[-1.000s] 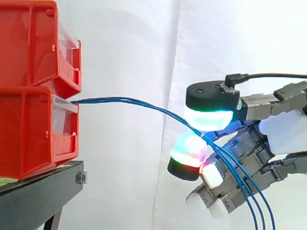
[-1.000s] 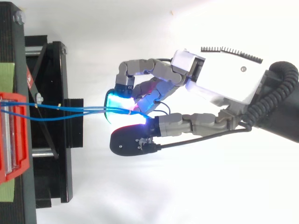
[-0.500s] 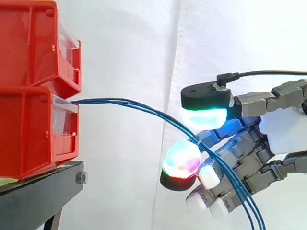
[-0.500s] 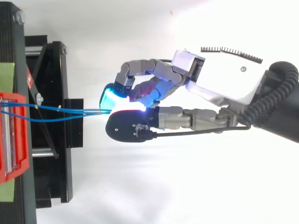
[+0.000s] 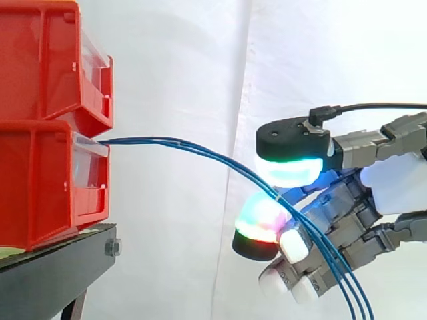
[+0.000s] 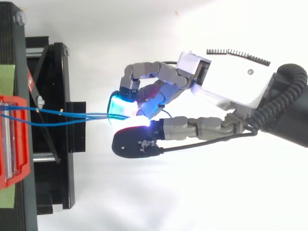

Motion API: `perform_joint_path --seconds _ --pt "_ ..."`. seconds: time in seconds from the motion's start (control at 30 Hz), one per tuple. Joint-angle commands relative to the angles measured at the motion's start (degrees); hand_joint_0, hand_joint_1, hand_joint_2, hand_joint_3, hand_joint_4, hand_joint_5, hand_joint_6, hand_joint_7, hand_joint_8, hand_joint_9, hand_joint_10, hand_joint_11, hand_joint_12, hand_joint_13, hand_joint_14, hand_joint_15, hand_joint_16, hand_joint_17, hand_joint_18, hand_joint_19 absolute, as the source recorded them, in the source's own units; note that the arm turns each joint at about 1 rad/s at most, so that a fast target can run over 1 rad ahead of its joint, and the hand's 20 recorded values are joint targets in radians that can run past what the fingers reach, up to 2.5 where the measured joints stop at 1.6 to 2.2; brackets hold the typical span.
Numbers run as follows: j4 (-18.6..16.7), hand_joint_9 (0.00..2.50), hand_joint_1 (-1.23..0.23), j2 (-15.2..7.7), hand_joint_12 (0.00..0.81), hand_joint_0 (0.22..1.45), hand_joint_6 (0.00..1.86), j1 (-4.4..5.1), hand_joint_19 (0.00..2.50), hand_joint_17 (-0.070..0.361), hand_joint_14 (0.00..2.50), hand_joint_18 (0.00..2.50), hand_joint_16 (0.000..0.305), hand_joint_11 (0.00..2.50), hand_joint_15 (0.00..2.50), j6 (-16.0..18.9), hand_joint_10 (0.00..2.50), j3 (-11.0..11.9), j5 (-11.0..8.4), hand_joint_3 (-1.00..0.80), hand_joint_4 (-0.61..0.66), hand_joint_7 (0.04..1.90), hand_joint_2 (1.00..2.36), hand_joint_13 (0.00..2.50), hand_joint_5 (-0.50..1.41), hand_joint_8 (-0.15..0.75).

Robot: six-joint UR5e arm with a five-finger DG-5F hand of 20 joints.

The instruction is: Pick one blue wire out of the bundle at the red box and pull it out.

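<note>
Three thin blue wires (image 5: 200,152) leave the lower red bin (image 5: 40,187) and arc right and down through my hand (image 5: 400,183). Its fingers are curled. The thumb pad (image 5: 290,170), glowing cyan and green, sits just above a finger pad (image 5: 262,220) glowing red and green. The wires run between these two pads, where a small tie binds the bundle. From above, the wires (image 6: 72,115) stretch from the bin (image 6: 12,139) in between the parted pads of the hand (image 6: 231,82). I cannot tell whether a single wire is separated from the others.
A second red bin (image 5: 40,67) is stacked on the lower one. Both stand on a black stand (image 5: 53,273) at the left, which has green tape (image 6: 7,77) on it. A white curtain hangs behind. Open space lies between bins and hand.
Half a second ago the thumb and finger pads stood slightly closer together. They have since opened slightly, while the hand stayed in place.
</note>
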State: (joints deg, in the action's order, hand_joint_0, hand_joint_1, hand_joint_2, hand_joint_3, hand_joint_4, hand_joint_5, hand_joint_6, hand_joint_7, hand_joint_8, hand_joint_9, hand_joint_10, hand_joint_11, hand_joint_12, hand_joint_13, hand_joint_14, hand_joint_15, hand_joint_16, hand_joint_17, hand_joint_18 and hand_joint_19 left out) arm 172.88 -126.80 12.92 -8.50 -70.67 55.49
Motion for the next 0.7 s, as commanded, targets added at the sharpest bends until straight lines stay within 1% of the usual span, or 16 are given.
perform_joint_path --seconds 0.0,0.1,0.2,0.3,0.53,0.6,0.67 --pt "0.0 0.99 -0.65 0.0 0.395 0.54 0.50 0.00 0.52 0.149 0.02 0.40 0.066 0.49 0.39 0.1 0.02 0.0 0.23 -0.25 0.26 1.28 1.01 0.63 -0.06 0.270" --pt "0.0 1.00 -0.64 0.1 0.407 0.54 0.50 0.00 0.52 0.158 0.02 0.41 0.070 0.47 0.39 0.2 0.02 0.0 0.23 -0.21 0.33 1.26 1.01 0.64 -0.06 0.284" --pt "0.0 1.00 -0.63 0.1 0.414 0.55 0.50 0.00 0.51 0.162 0.02 0.42 0.072 0.44 0.38 0.2 0.02 0.0 0.23 -0.19 0.37 1.20 1.01 0.64 -0.06 0.283" --pt "0.0 1.01 -0.58 0.0 0.423 0.55 0.50 0.00 0.51 0.167 0.01 0.43 0.074 0.43 0.37 0.2 0.02 0.0 0.23 -0.20 0.40 1.13 1.01 0.65 -0.06 0.290" --pt "0.1 1.03 -0.57 0.2 0.431 0.56 0.50 0.00 0.51 0.170 0.01 0.44 0.076 0.43 0.37 0.0 0.02 0.0 0.23 -0.17 0.38 1.13 1.00 0.66 -0.06 0.296" --pt "0.1 1.03 -0.61 0.5 0.433 0.56 0.50 0.00 0.50 0.172 0.01 0.45 0.076 0.44 0.38 0.0 0.02 0.0 0.32 -0.15 0.34 1.18 1.00 0.67 -0.06 0.301" --pt "0.1 1.03 -0.63 0.6 0.435 0.57 0.50 0.00 0.49 0.173 0.01 0.46 0.077 0.46 0.37 -0.1 0.02 0.0 0.32 -0.12 0.35 1.22 1.00 0.67 -0.05 0.307"
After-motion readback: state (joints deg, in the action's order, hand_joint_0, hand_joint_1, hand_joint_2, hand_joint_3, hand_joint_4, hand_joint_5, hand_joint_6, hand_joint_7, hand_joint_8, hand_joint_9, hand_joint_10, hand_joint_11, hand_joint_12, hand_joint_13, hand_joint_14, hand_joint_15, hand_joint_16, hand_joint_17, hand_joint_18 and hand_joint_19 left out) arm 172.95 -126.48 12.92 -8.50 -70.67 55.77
